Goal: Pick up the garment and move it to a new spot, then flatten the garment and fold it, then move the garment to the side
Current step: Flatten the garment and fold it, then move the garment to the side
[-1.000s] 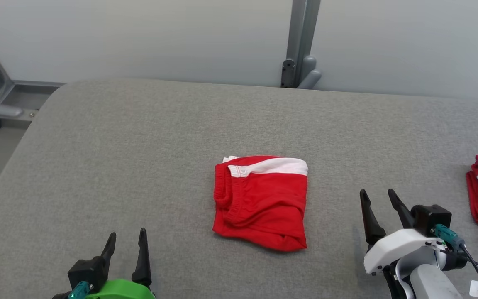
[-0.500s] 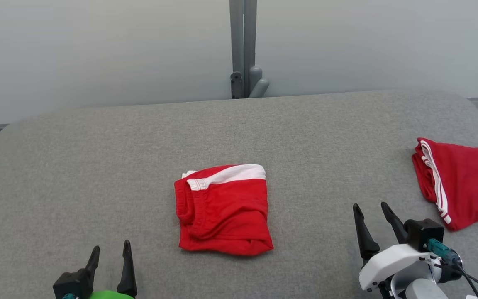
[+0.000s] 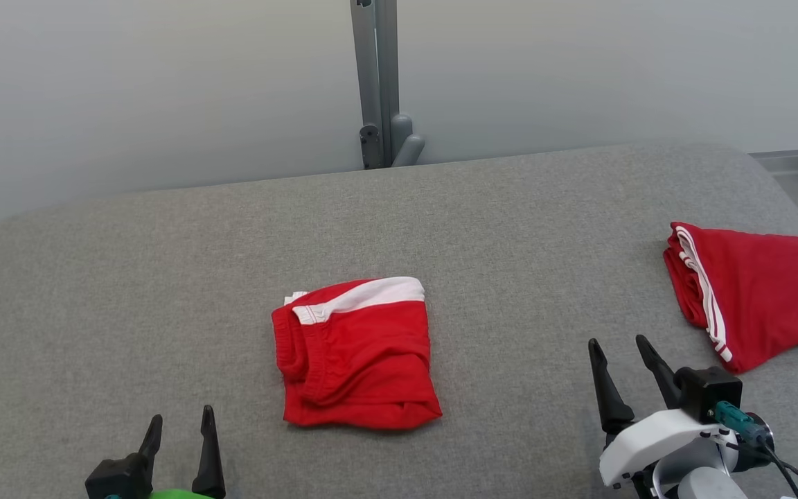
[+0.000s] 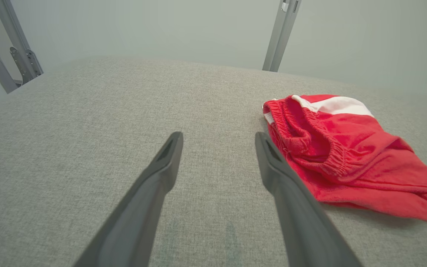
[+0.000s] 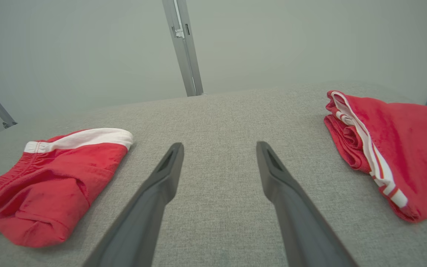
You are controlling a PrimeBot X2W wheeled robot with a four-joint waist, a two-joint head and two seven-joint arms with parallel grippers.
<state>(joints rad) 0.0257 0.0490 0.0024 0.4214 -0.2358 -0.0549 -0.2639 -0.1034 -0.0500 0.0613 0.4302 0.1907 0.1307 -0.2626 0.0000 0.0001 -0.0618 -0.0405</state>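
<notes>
Shorts in red with a white band, the garment (image 3: 357,353) of the task, lie folded into a compact square on the grey surface (image 3: 510,229). The elastic waist is turned to the garment's left side. That tidy shape suggests flattening and folding are done and only the move to the side is left. The left claw (image 3: 181,414) hangs low, on the robot's side of the garment and off to its left, with its two fingers spread and nothing between them. The right claw (image 3: 616,339) sits to the garment's right, likewise spread and empty, apart from the cloth. Both seem parked clear so the fold is not disturbed. Well to the right of the garment, beyond the right claw, a second red piece (image 3: 752,291) with white stripes lies folded, probably marking the put-aside spot. A grey post (image 3: 375,83) rises behind the garment. No bin or basket holds either piece, and both rest directly on the surface.
</notes>
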